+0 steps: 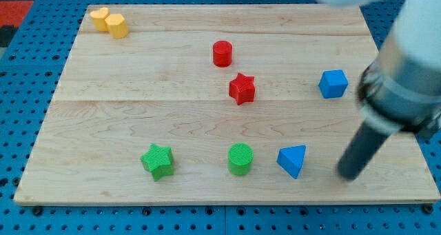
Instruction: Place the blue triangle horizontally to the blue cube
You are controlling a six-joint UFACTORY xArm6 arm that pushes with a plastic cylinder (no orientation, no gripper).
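The blue triangle (293,160) lies on the wooden board near the view's bottom, right of centre. The blue cube (333,83) sits higher up, near the board's right edge. My tip (349,173) is on the board a short way to the right of the blue triangle and slightly lower, apart from it. The cube is well above the tip. The arm's blurred body covers the view's upper right.
A green cylinder (240,158) stands just left of the triangle, a green star (158,160) farther left. A red star (242,89) and red cylinder (222,54) are mid-board. A yellow heart (100,18) and yellow hexagon (117,26) sit top left. The board's right edge (406,125) is near the tip.
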